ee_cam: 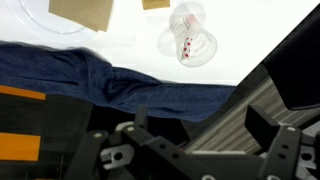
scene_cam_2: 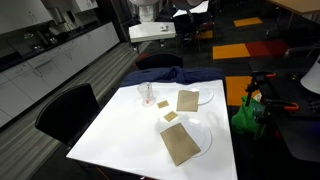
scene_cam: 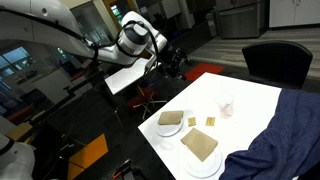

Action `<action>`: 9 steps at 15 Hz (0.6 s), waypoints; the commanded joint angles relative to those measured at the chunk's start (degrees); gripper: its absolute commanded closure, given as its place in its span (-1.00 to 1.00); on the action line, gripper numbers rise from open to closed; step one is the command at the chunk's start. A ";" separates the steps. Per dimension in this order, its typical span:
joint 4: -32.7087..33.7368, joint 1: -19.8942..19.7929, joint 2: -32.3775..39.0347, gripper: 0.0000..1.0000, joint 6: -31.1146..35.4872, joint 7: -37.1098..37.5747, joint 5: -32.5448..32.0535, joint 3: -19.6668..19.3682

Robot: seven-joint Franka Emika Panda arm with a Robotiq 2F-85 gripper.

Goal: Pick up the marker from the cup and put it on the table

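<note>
The cup point(ee_cam: 188, 45) is a small clear tumbler on the white table point(ee_cam: 255, 30), with the reddish-pink marker point(ee_cam: 185, 48) inside it. Both exterior views show the cup point(scene_cam: 227, 106) point(scene_cam_2: 146, 93) near the table's blue-cloth side. My gripper point(ee_cam: 205, 125) is open and empty. It hangs well off the table, beyond the blue cloth point(ee_cam: 100, 80), far from the cup. In an exterior view the gripper point(scene_cam: 173, 63) is in the air past the table's far corner.
Two white plates point(scene_cam: 158, 127) point(scene_cam: 190, 162) with tan squares lie on the table point(scene_cam: 255, 95). A blue cloth point(scene_cam: 285, 135) drapes over one side. A black chair point(scene_cam: 275, 62) and a smaller white table point(scene_cam: 125, 78) stand nearby.
</note>
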 commanded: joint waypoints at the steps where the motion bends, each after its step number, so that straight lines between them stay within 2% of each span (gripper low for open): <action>1: 0.03 1.42 -0.09 -1.00 0.07 -0.39 0.52 -1.50; 6: 0.95 1.46 0.77 -1.00 -0.12 1.46 0.85 -1.85; 9: 4.33 0.71 4.97 -1.00 -0.50 0.13 5.44 -2.68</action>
